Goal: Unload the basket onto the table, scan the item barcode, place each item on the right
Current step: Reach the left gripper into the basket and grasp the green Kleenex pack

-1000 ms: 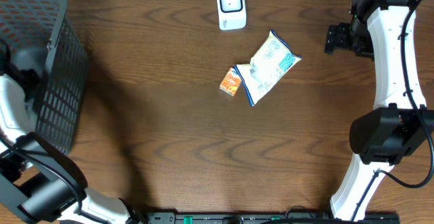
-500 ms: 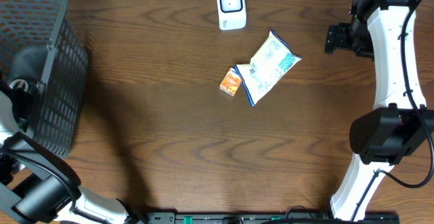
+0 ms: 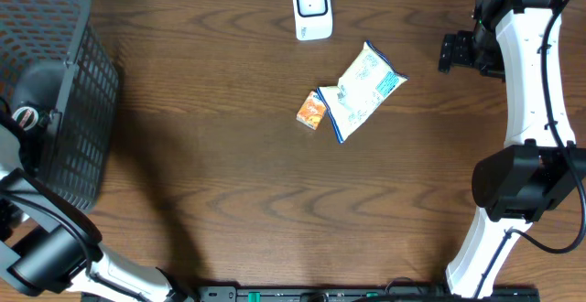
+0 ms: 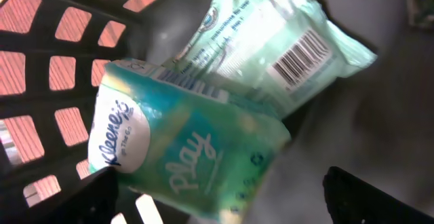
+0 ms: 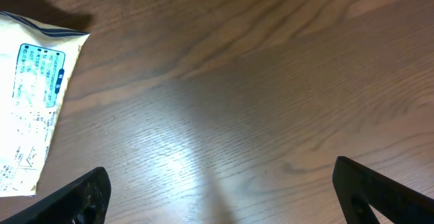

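The basket point(image 3: 64, 55) stood at the left edge of the table point(image 3: 229, 183). The left arm reached down into it. In the left wrist view the left gripper point(image 4: 217, 187) hung with its jaws spread wide and nothing between them, directly over a teal tissue pack point(image 4: 183, 149). A pale green wipes pack point(image 4: 271, 34) lay partly under the tissue pack, touching it, with its barcode point(image 4: 302, 53) facing up. Either pack was probably the item to be scanned; both were inside the basket, well apart from the scanner point(image 3: 311, 9) at the rear centre of the table.

Near the middle of the table an orange packet point(image 3: 311, 112) lay touching a white pouch point(image 3: 362, 90). The right gripper point(image 5: 220, 180) hovered over bare wood to the right of the pouch, jaws fully apart and holding nothing.

Likely faults from this state:

- Double pick. The two packs overlapped, so closing on the upper one could drag or pinch the lower one.
- Slip. Both wrappers looked soft and glossy, so a grip near an edge could let the pack slide out during the lift.
- Snagging. The basket wall stood close beside the packs, so a finger or pack corner could catch in its openings.
- Failed read. The tissue pack's barcode showed on its upper edge, so it could reach the scanner facing the wrong way.
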Available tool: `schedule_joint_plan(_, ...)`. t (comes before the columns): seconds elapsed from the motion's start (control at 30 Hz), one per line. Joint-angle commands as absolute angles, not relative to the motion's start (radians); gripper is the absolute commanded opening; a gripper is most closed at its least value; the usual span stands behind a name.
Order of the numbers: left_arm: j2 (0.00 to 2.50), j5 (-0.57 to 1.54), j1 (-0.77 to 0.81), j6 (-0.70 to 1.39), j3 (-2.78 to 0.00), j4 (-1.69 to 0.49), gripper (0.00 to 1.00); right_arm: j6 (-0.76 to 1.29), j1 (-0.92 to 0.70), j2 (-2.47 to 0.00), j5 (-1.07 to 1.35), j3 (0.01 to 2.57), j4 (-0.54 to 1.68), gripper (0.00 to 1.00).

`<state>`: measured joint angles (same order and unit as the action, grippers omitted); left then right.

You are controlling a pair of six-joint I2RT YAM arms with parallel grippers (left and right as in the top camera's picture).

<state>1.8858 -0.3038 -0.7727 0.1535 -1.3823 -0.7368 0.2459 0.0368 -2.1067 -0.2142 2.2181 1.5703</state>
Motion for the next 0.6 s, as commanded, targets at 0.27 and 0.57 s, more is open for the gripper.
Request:
schedule_joint_plan(0.27,1.966,-0.327,-0.789,0.109,-1.378,-0.740,0.84,0.261,0.041,-2.090,-0.226,2.236,1.571,0.99)
schedule_joint_plan(0.57,1.969,-0.327,-0.789,0.098,-1.378,-0.740,0.41,0.262,0.041,-2.090,-0.226,2.236,1.570,0.99)
